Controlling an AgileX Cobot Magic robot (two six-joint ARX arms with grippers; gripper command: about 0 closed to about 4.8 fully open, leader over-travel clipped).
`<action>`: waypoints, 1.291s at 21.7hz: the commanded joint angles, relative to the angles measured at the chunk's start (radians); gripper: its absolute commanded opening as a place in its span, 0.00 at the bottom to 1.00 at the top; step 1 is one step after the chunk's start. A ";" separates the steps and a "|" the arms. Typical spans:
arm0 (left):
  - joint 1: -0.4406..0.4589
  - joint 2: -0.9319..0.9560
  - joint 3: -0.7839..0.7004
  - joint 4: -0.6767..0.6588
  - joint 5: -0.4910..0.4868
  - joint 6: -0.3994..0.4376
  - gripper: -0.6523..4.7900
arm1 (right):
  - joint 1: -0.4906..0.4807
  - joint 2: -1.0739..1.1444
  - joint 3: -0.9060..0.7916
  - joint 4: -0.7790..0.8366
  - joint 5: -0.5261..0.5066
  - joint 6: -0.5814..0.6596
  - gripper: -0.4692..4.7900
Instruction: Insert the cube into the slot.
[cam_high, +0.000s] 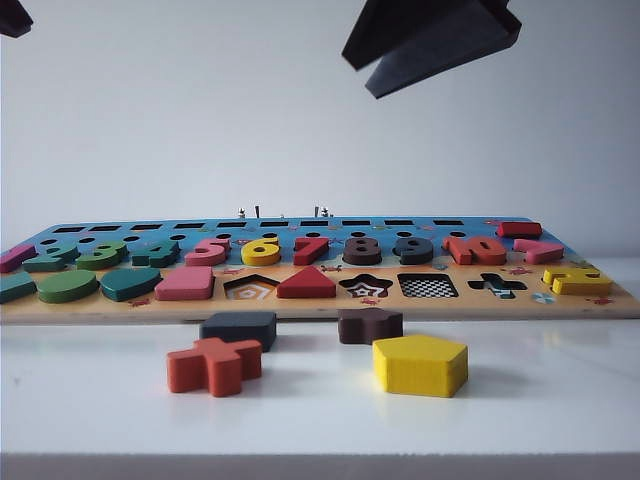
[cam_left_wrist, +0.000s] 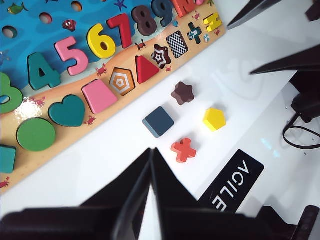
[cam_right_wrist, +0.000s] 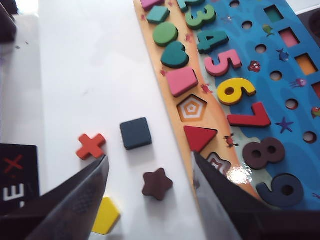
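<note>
The cube (cam_high: 238, 328) is a flat navy square lying on the white table just in front of the puzzle board (cam_high: 320, 308). It also shows in both wrist views (cam_left_wrist: 158, 121) (cam_right_wrist: 135, 133). The slot (cam_high: 428, 286), a checkered square recess, sits in the board's front row to the right (cam_left_wrist: 177, 44); in the right wrist view it is hidden behind a finger. My right gripper (cam_right_wrist: 149, 157) hangs open high above the table (cam_high: 430, 40), empty, with the cube and the star block beneath its gap. My left gripper (cam_left_wrist: 151, 150) is shut and empty, well above the table beside the red cross.
A brown star block (cam_high: 370, 325), a yellow pentagon (cam_high: 420, 364) and a red cross (cam_high: 214, 364) lie loose on the table near the cube. Coloured numbers and shapes fill the board; the pentagon (cam_high: 251, 289), star (cam_high: 366, 287) and cross (cam_high: 497, 285) recesses are open.
</note>
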 joint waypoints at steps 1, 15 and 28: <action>0.001 0.001 0.005 0.004 0.008 0.002 0.16 | 0.040 0.049 0.008 0.008 0.107 -0.089 0.64; 0.001 0.000 0.005 0.004 0.008 0.002 0.16 | 0.091 0.264 0.008 0.143 0.097 -0.113 0.64; 0.001 0.000 0.005 0.003 0.007 0.002 0.16 | 0.140 0.360 0.008 0.180 0.074 -0.165 0.63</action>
